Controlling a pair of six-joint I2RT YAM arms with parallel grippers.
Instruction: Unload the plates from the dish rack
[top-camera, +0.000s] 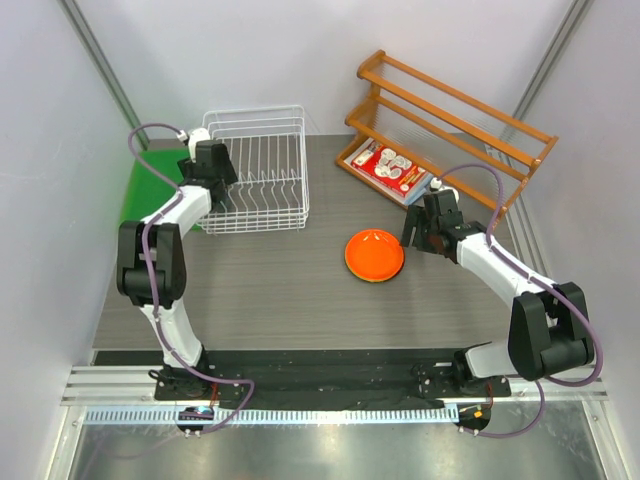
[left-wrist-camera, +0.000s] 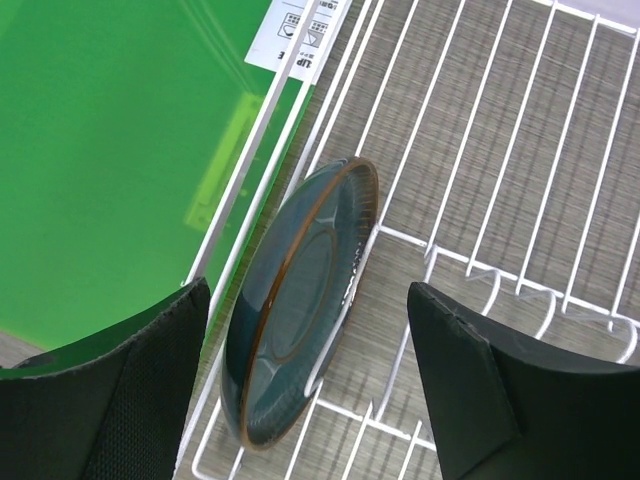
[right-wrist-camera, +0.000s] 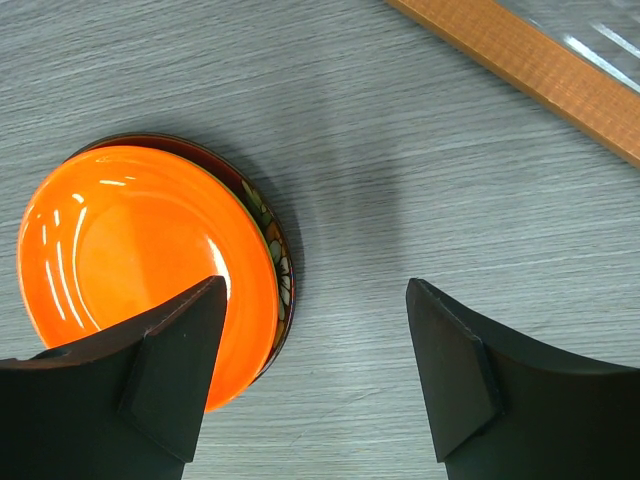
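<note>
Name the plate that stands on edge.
The blue-grey plate, leaning in the dish rack; the orange plate and the dark red plate beneath it lie flat.

Left arm (top-camera: 165, 262) and right arm (top-camera: 500, 268): same build. White, rounded link shells. Bulky black housings at the joints, black bases. A mauve-grey cable (top-camera: 152, 127) runs along each arm and loops free near the wrist. Left pincer (left-wrist-camera: 308, 290): two broad matte-black fingers (left-wrist-camera: 130, 400), wedge-shaped with bevelled edges. One finger's inner face shows a fine woven texture. Right pincer (right-wrist-camera: 315, 285): same black wedges, with smooth faces and crisp creases along the edges.
</note>
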